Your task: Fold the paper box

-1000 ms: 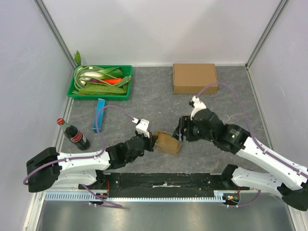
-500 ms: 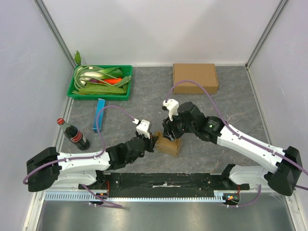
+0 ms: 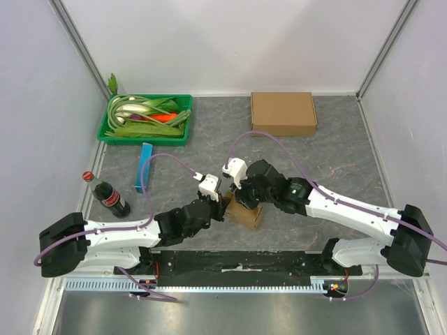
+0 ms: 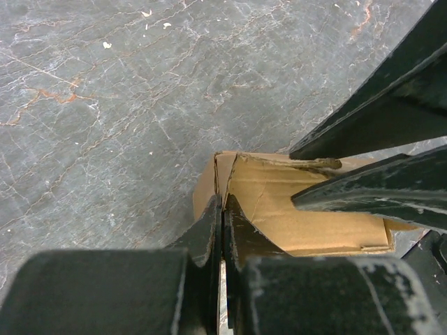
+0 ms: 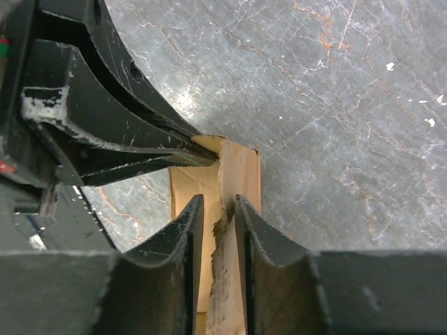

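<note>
The small brown paper box (image 3: 248,216) is held above the grey table between the two arms. My left gripper (image 3: 223,202) is shut on the thin cardboard wall at the box's left corner; in the left wrist view the gripper (image 4: 222,204) pinches that edge of the box (image 4: 307,223). My right gripper (image 3: 238,198) reaches in from the right. In the right wrist view it (image 5: 216,204) stands astride an upright wall of the box (image 5: 241,171), jaws narrow, with a slit left beside one finger. The right fingers (image 4: 377,188) show above the box's floor.
A green tray (image 3: 143,140) of vegetables stands at the back left. A larger closed cardboard box (image 3: 283,113) sits at the back right. A blue flat pack (image 3: 144,166) and a cola bottle (image 3: 108,197) stand to the left.
The right arm swung left and down onto the paper box, and its jaws narrowed around a wall. The left arm kept still, holding its corner.
</note>
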### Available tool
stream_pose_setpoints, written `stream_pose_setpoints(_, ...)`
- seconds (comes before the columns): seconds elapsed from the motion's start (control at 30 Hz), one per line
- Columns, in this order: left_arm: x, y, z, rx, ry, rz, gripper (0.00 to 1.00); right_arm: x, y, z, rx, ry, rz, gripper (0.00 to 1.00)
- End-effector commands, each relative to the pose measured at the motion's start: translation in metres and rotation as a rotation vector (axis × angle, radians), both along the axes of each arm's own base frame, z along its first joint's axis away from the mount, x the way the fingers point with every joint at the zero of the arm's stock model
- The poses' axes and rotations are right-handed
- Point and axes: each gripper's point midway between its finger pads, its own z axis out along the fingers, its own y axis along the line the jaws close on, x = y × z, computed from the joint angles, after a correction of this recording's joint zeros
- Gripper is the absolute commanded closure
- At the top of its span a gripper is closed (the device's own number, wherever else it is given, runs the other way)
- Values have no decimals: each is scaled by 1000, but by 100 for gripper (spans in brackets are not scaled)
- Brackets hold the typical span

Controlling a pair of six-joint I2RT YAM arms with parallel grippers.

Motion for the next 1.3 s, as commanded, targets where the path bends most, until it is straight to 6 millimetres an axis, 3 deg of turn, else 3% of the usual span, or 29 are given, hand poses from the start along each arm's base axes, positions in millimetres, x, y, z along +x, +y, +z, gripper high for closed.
stream_pose_setpoints(0.0,-14,11,-33,112,72,-14,98,9,8,-1,-37,-100,-8,74)
stream_pose_setpoints(0.07,-14,12,-32,104,77,-12,98,4,8,-9,-64,-107,5,80)
stream_pose_setpoints(0.17,-21,13,-27,83,97,-33,89,2,2,-22,-96,-117,3,87)
stream_pose_setpoints(0.23,-28,15,-26,61,118,-56,77,0,0,-28,-110,-125,16,90)
stream_pose_setpoints(0.27,-30,16,-16,17,109,-66,71,-2,1,-29,-112,-125,25,93)
stream_pose_setpoints(0.3,-32,17,-9,-22,109,-67,59,-3,2,-30,-106,-128,28,94)
stream_pose_setpoints(0.33,-35,23,-13,-24,119,-65,53,-6,3,-31,-100,-125,42,94)
stream_pose_setpoints(0.4,-37,31,6,-117,120,-40,45,-9,3,-33,-106,-127,59,95)
stream_pose_setpoints(0.43,-38,41,2,-102,139,-9,44,-11,4,-34,-107,-130,69,96)
stream_pose_setpoints(0.53,-38,55,23,-209,164,41,45,-15,3,-39,-107,-126,83,96)
stream_pose_setpoints(0.63,-36,55,39,-333,207,40,44,-20,3,-45,-97,-105,86,91)
stream_pose_setpoints(0.67,-24,58,49,-408,220,77,44,-22,3,-47,-91,-92,84,88)
stream_pose_setpoints(0.73,-26,44,49,-466,305,-12,45,-25,3,-50,-67,-79,67,84)
stream_pose_setpoints(0.77,-7,45,67,-571,294,3,46,-28,3,-50,-44,-54,51,77)
stream_pose_setpoints(0.83,-9,27,61,-581,378,-114,56,-29,3,-49,0,-44,20,66)
stream_pose_setpoints(0.9,-1,13,83,-596,332,-189,67,-30,3,-49,49,-25,-17,61)
stream_pose_setpoints(0.93,-2,3,71,-554,380,-233,70,-30,3,-49,62,-16,-32,55)
stream_pose_setpoints(1.0,-4,-10,83,-572,349,-320,76,-32,5,-48,93,21,-60,53)
stream_pose_setpoints(1.07,-10,-16,76,-560,374,-355,78,-31,6,-44,138,50,-100,46)
stream_pose_setpoints(1.27,-16,-19,62,-458,328,-349,77,-36,2,-41,347,295,-191,35)
